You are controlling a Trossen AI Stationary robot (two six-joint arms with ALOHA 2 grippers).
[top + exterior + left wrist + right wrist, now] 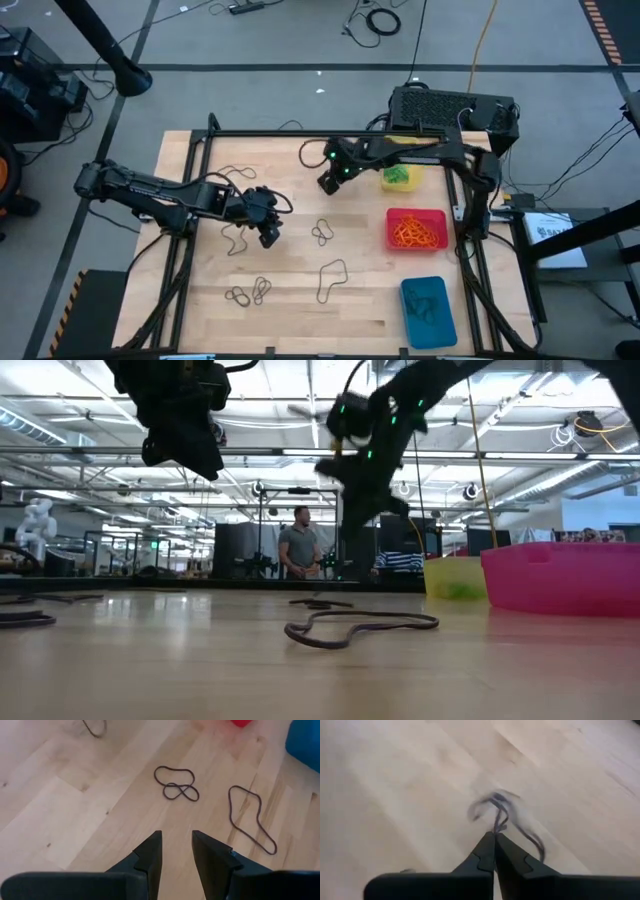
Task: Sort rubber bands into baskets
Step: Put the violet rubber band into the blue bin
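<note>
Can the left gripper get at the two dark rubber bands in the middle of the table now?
Probably yes. The left gripper hangs open above bare wood, and the rubber bands lie flat just ahead of it with nothing between. The right gripper is farther back, shut on another band, so it should not block.

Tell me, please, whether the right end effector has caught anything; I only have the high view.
Observer: Yes; the right wrist view shows the right end effector shut on a dark rubber band, dangling from its tips.
Operator: And the left one?
Observer: The left end effector is open and empty, with two dark bands lying ahead of it.
Operator: Anyone nearby?
Observer: The low view shows a person standing beyond the table.
</note>
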